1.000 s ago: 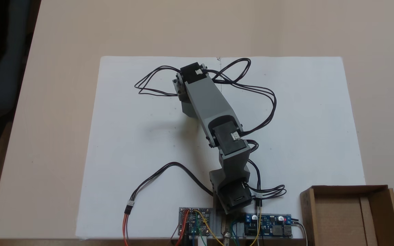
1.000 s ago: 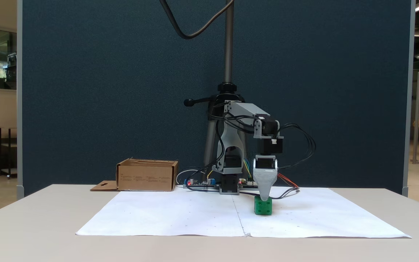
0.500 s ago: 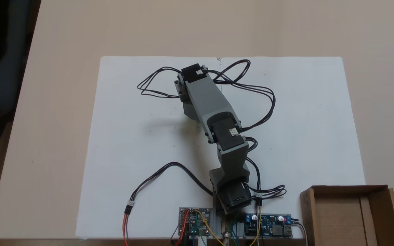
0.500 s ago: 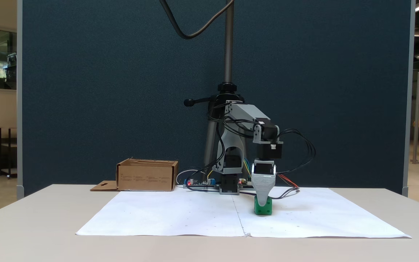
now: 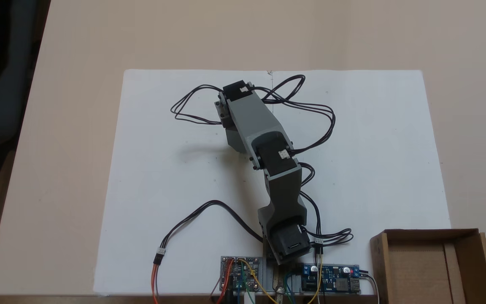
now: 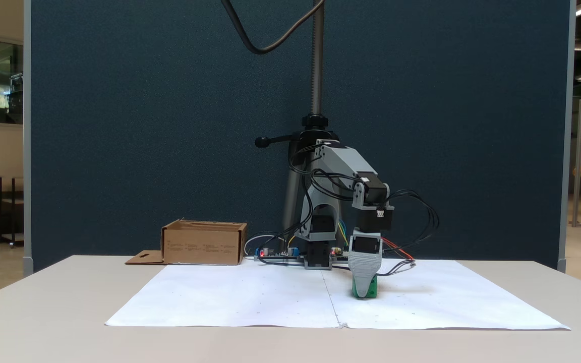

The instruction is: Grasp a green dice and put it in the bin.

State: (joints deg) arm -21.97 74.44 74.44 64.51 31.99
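Covering green dice front: gripper, pointing down.

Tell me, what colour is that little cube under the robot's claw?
Bright green cube, seen best in the fixed side view.

Small green dice on white paper, mostly hidden behind a grey claw, open brown cardboard bin well apart at the table's edge

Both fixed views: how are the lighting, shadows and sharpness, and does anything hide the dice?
In a fixed view from above, light is even and soft; the arm throws a faint shadow leftward on the white paper. In a fixed view from the front, focus is sharp; the gripper covers most of the green dice, and the bin is evenly lit.
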